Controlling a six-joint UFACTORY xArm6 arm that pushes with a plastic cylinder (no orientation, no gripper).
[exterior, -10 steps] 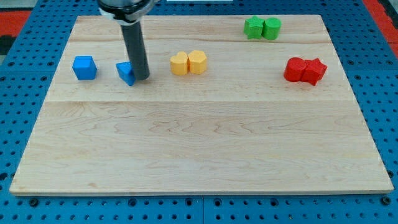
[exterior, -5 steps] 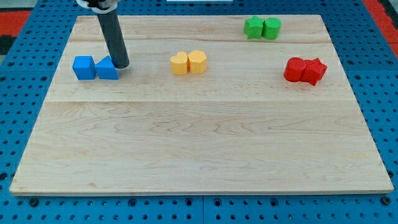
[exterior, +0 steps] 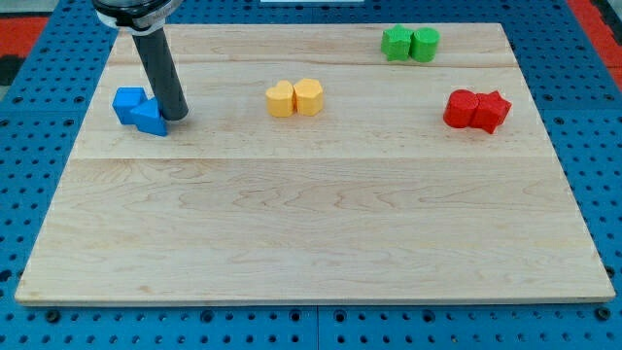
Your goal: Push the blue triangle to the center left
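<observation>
The blue triangle [exterior: 151,119] lies near the view's upper left on the wooden board [exterior: 311,243]. It touches the blue cube [exterior: 127,103] on its left. My tip [exterior: 175,116] stands right against the triangle's right side. The dark rod rises from there toward the view's top left.
Two yellow blocks [exterior: 294,98] sit together at the upper middle. Two green blocks [exterior: 409,43] sit at the view's top right. Two red blocks [exterior: 477,110] sit at the right. Blue pegboard surrounds the board.
My tip has moved left, pushing the blue triangle left. The triangle now presses against the blue cube and has turned a little.
</observation>
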